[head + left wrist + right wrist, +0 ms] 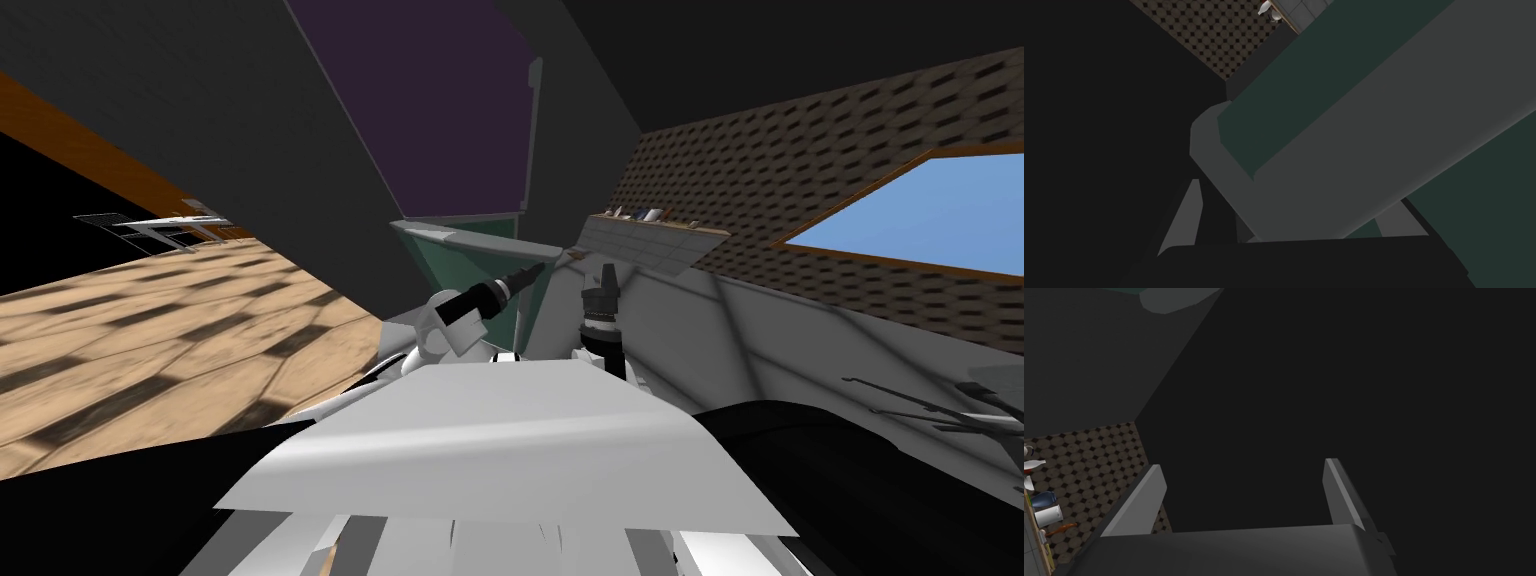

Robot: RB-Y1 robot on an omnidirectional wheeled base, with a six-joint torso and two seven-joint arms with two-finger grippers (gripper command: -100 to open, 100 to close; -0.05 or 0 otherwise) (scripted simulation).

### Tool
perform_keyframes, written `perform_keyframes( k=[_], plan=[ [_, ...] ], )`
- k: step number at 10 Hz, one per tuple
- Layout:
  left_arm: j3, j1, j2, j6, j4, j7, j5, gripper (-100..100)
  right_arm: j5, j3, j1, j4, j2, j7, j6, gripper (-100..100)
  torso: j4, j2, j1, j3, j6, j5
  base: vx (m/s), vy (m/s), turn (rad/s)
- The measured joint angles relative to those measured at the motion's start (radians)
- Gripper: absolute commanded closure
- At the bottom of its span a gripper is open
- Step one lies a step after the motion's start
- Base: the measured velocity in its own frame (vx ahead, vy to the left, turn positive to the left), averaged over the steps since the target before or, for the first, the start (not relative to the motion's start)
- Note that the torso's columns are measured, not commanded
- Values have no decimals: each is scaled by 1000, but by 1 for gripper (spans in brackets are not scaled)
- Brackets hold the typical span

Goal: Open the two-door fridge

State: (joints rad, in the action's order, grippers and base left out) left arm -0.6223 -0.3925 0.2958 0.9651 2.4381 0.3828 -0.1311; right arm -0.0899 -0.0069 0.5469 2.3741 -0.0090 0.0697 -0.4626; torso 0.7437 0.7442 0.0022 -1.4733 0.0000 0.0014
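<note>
The fridge [440, 110] stands at 12 o'clock from me, a tall dark body with a purplish face, and below that its green door [455, 275] carries a grey bar handle [470, 238]. The left gripper [540, 266] reaches out toward 2 o'clock from its forearm and meets that handle near its far end.

Seen from the left wrist, the handle [1344, 155] crosses the green door [1284, 90] and lies between the fingers of the left gripper [1299, 192]. They are spread around the bar. One finger [1184, 220] stands clear of it with a gap, and the other finger [1391, 222] shows partly from behind it.

The right gripper [607, 272] sits at 3 o'clock of the left one, near it, pointing to 12 o'clock. In the right wrist view the right gripper [1244, 464] has its fingers spread with nothing between them, facing a flat dark surface.

At 1 o'clock of the right gripper a surface [660, 240] bears small bottles [1039, 498]. A window [920, 210] lies at 3 o'clock, wooden floor [120, 340] at 9 o'clock
</note>
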Motion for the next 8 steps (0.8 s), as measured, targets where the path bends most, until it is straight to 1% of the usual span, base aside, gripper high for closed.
perform_keyframes(
  k=[2, 3, 8],
  plan=[
    [6, -14, -1, 47, 50, -3, -7, -100, 0, 0, 0, 0, 0, 0, 0, 0, -3, -1, -4, 0, 1, -2, 20, -24, 34],
    [7, -15, -1, 52, 52, -4, -7, 0, 0, 0, 0, 0, 0, 0, 0, 0, -4, -2, -3, 0, 1, -2, 0, 0, 0],
    [10, -14, 1, 54, 49, -3, -6, 0, 0, 0, 0, 0, 0, 0, 0, 0, -5, -5, -3, -2, 0, -2, 0, 0, 0]
  ],
)
